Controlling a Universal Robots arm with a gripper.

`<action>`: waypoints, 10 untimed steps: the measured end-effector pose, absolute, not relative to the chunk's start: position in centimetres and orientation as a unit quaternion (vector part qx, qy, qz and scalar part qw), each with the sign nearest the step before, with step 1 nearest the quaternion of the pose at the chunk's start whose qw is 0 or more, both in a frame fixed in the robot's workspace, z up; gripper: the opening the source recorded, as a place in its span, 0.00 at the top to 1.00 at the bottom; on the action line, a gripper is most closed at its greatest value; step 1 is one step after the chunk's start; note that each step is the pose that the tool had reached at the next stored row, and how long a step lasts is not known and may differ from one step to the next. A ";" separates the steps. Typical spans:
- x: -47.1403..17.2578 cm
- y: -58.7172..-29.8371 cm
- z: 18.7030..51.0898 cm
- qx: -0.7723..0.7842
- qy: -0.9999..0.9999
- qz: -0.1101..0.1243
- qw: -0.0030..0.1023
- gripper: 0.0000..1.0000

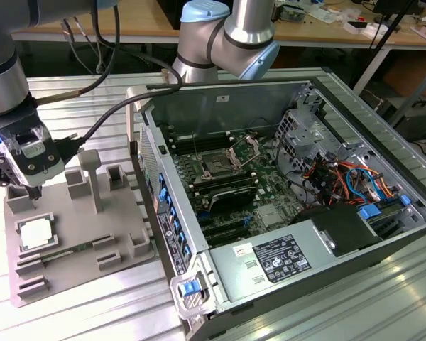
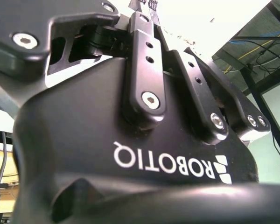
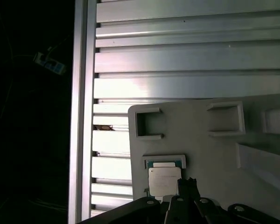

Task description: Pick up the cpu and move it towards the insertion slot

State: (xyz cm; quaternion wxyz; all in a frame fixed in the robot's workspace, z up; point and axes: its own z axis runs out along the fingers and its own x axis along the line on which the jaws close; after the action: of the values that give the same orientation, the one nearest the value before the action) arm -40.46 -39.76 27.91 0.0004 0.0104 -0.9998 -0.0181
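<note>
Room: your black gripper hovers over the grey plastic tray near its edge, fingers pressed together, empty.
Chip: flat silvery square cpu, green-rimmed, lying in the tray near the fingertips.

Grey tray with raised blocks, slatted metal table beneath, open computer case beside it, bundled cables inside

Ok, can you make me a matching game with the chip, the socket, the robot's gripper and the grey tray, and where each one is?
Things:
1. chip
2. socket
3. gripper
4. grey tray

Places:
A. on the ribbed metal table
B. inside the open computer case
C. lying flat in the tray
D. hanging just above the tray, close to the chip

Pairs: 1-C, 2-B, 3-D, 4-A.
</note>
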 end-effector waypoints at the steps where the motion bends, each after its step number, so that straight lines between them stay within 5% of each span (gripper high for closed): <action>1: -40.5 -39.8 27.9 0.011 -1.000 -0.018 0.000 0.89; 10: -40.6 -40.1 27.7 0.012 -1.000 -0.018 0.000 0.89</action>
State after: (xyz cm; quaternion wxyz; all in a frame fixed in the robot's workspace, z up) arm -40.58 -40.12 27.67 0.0005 0.0122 -0.9998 -0.0181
